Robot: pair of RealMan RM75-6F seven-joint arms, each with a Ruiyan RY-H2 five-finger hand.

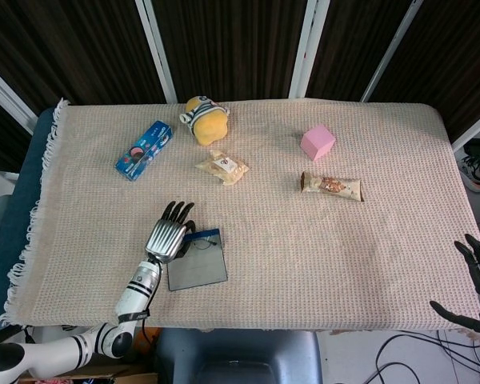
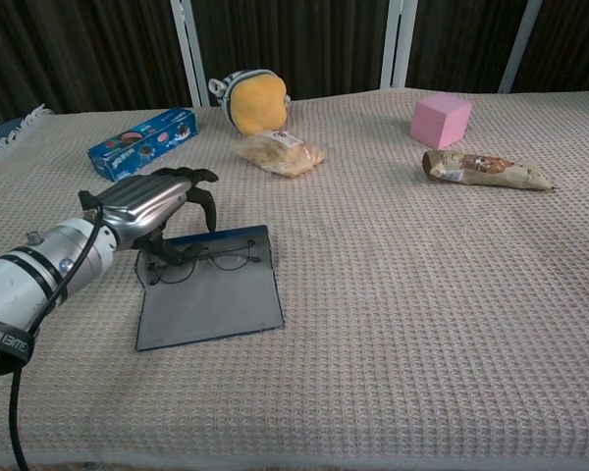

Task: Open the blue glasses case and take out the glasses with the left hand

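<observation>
The blue glasses case (image 1: 198,270) (image 2: 211,299) lies flat and opened out on the woven cloth near the table's front left. Thin-framed glasses (image 2: 222,260) (image 1: 202,243) rest along its far edge. My left hand (image 1: 168,236) (image 2: 152,201) is low over the left end of the glasses, palm down, fingers curved downward and apart. Its fingertips (image 2: 208,196) reach the glasses' left side, but I see no closed grip. The left lens is partly hidden under the hand. My right hand (image 1: 476,280) hangs off the table's front right corner with fingers spread and nothing in it.
A blue snack box (image 1: 144,150) (image 2: 142,140) lies at the back left. A yellow plush (image 1: 206,118) and a snack bag (image 1: 222,166) sit behind the case. A pink cube (image 1: 318,142) and a wrapped bar (image 1: 331,186) are at the back right.
</observation>
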